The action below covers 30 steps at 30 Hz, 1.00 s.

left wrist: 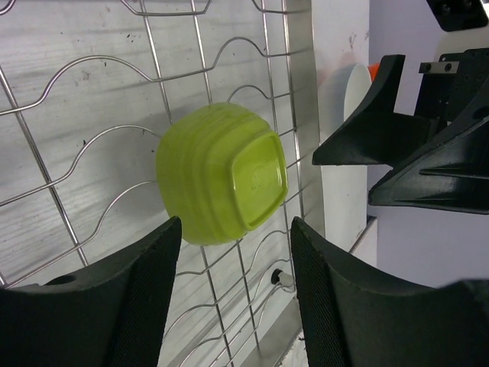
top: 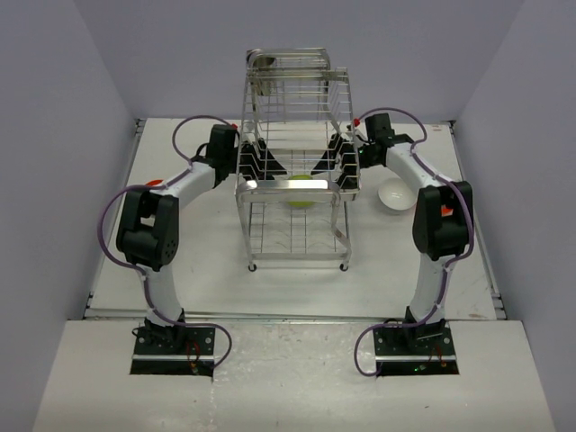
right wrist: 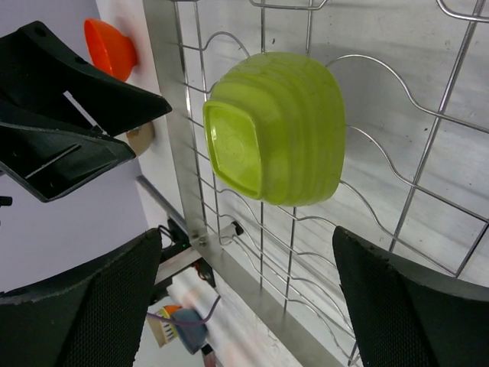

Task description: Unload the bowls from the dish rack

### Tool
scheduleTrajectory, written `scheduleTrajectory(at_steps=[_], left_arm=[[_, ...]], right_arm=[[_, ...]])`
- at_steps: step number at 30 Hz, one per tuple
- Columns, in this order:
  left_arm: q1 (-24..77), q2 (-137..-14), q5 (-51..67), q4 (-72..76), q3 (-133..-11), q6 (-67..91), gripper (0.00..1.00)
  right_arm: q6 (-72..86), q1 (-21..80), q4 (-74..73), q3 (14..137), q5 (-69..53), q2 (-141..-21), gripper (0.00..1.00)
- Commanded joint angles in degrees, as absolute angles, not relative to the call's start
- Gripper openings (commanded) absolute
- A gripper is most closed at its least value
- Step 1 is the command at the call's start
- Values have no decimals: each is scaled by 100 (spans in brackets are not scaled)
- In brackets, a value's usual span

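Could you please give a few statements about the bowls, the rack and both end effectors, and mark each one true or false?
1. The lime-green bowl is inside the dish rack. True.
2. The left end effector is shut on the lime-green bowl. False: it is open and grips nothing.
3. A white bowl sits on the table, right of the rack. True.
4. The right end effector holds the white bowl. False: it is open and empty, at the rack.
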<state>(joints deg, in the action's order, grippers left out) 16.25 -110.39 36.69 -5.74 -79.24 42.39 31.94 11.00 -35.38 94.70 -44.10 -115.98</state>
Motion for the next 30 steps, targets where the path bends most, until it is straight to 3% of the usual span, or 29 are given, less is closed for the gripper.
scheduleTrajectory(at_steps=[1, 8, 30], left_arm=[[1626, -11030, 3648, -765, -8042, 4008, 61], [1635, -10960, 3700, -712, -7902, 4043, 68], [1626, -10907, 3885, -642, -7734, 4026, 68]], right_arm=[[3164, 1195, -3612, 9694, -4210, -11654, 93], [3084, 1503, -3727, 9818, -3700, -11803, 99], [3015, 1556, -3042, 9439, -3410, -12199, 99]])
